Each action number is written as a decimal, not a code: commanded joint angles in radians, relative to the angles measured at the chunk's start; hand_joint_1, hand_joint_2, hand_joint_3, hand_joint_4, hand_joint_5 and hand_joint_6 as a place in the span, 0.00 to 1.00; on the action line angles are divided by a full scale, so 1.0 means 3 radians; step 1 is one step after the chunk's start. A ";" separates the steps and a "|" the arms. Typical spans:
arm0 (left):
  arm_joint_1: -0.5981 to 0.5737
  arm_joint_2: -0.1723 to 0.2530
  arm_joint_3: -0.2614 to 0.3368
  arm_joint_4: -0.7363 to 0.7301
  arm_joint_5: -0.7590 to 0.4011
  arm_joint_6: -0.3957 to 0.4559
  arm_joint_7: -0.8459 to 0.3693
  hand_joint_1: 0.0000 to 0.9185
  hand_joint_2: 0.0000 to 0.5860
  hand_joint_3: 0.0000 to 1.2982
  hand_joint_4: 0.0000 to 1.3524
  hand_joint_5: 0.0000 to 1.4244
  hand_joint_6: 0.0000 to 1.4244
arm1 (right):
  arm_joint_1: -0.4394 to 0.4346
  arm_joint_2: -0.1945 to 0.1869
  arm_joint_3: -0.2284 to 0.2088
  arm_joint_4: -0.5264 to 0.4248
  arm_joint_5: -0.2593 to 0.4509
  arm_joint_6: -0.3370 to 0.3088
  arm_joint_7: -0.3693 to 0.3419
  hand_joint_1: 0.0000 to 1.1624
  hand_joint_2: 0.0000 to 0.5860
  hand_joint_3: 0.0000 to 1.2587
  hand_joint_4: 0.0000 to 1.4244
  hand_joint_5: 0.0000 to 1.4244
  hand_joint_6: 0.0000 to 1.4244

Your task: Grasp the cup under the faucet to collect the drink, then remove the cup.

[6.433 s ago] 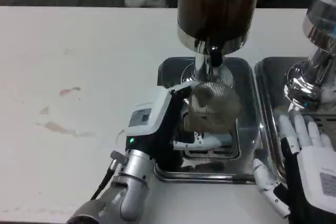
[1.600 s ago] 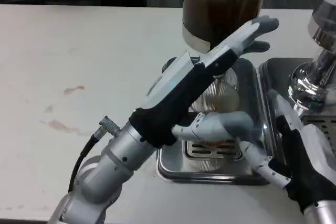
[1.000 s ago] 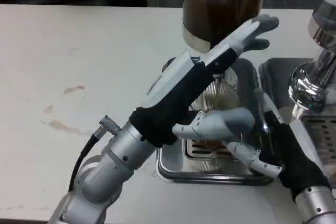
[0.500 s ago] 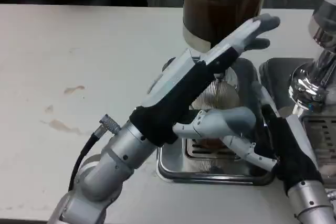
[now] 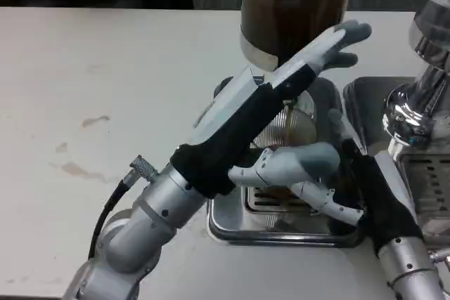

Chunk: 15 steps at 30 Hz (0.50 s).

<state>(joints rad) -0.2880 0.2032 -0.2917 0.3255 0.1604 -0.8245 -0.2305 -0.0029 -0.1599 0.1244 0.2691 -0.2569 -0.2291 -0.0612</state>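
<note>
Here, left hand [image 5: 281, 103] fingers apart across dispenser [image 5: 292, 5], hiding cup [image 5: 285, 131], right hand [image 5: 365, 180] grip unclear.

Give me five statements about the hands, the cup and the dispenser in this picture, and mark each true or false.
1. The left hand is raised at the dispenser, its fingertips beside the dark tank. True.
2. The cup stands on the bare table. False: it stands in the metal drip tray under the dispenser.
3. The right hand is at the cup's right side, fingers reaching under the left hand. True.
4. The dispenser's tank is empty. False: it holds a dark brown drink.
5. A second metal tray lies to the right. True.
</note>
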 commanded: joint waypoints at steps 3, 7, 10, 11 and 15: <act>0.0074 0.0030 -0.0052 -0.0035 0.0065 0.0060 -0.0101 0.00 0.17 0.06 0.00 0.11 0.04 | -0.0125 0.0092 0.0029 0.0125 0.0115 -0.0055 0.0091 0.57 0.33 0.00 0.00 0.00 0.00; 0.0089 0.0041 -0.0052 -0.0054 0.0062 0.0069 -0.0103 0.00 0.17 0.06 0.00 0.11 0.04 | -0.0115 0.0074 0.0054 0.0083 0.0098 -0.0064 0.0114 0.55 0.36 0.00 0.00 0.00 0.00; 0.0089 0.0041 -0.0054 -0.0056 0.0062 0.0069 -0.0099 0.00 0.17 0.06 0.00 0.11 0.04 | -0.0069 0.0045 0.0050 0.0039 0.0096 -0.0052 0.0138 0.55 0.37 0.00 0.00 0.00 0.00; 0.0090 0.0040 -0.0054 -0.0057 0.0062 0.0070 -0.0097 0.00 0.17 0.06 0.00 0.11 0.04 | -0.0056 0.0036 0.0049 0.0026 0.0093 -0.0050 0.0141 0.55 0.37 0.00 0.00 0.00 0.00; 0.0090 0.0039 -0.0051 -0.0059 0.0066 0.0075 -0.0091 0.00 0.18 0.06 0.00 0.11 0.04 | 0.0014 -0.0014 0.0037 -0.0073 0.0073 -0.0034 0.0144 0.54 0.37 0.00 0.00 0.00 0.00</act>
<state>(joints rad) -0.2790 0.2115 -0.2894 0.3074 0.1606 -0.8154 -0.2305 -0.0180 -0.1630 0.1254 0.2766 -0.2367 -0.2309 -0.0396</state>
